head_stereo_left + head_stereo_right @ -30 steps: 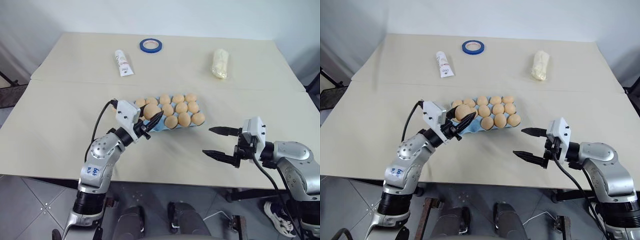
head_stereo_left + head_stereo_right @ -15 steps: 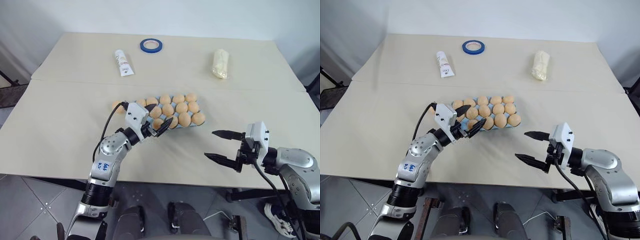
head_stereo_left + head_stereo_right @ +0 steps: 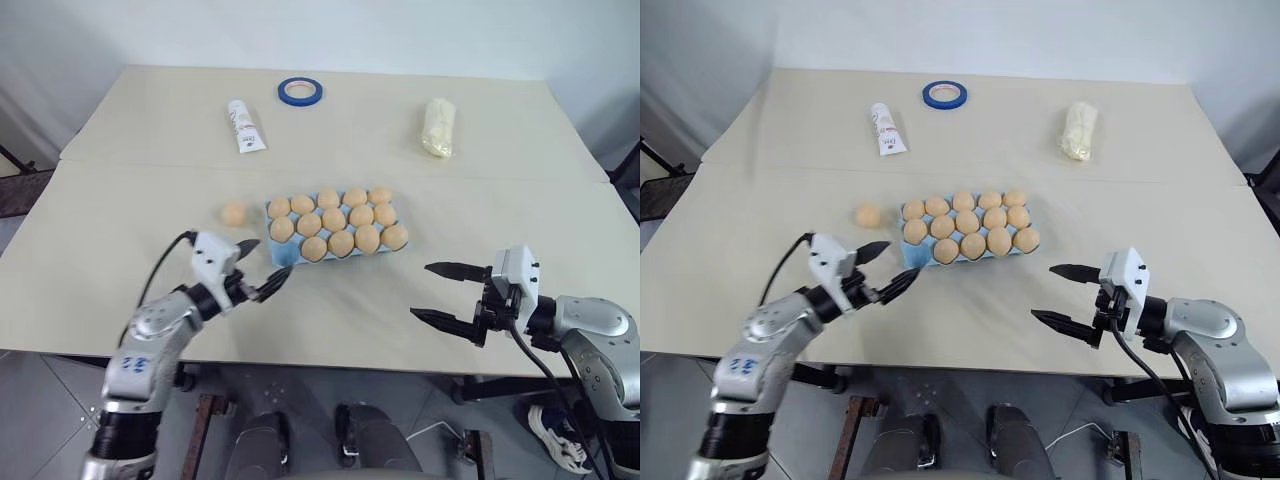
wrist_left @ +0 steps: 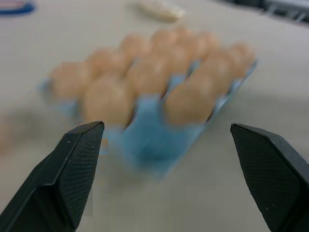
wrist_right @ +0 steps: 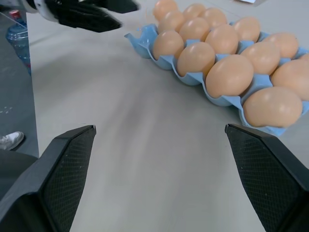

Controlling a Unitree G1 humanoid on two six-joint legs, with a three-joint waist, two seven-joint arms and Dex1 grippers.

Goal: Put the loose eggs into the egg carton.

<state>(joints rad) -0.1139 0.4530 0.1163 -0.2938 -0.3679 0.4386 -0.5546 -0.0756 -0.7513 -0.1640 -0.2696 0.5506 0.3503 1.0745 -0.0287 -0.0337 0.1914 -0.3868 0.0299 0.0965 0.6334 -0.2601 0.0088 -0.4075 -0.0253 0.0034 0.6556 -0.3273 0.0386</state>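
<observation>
1. My left jaws (image 3: 262,268) gape wide, empty, just short of the egg carton (image 3: 277,225).
2. My right jaws (image 3: 442,294) gape wide, empty.
3. One loose egg (image 3: 234,213) lies on the counter (image 3: 120,200) beside the carton.

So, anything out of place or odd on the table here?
One loose egg lies on the table just left of the egg carton, apart from it. The carton sits slightly askew to the table edge. Nothing is spilled or broken.
</observation>
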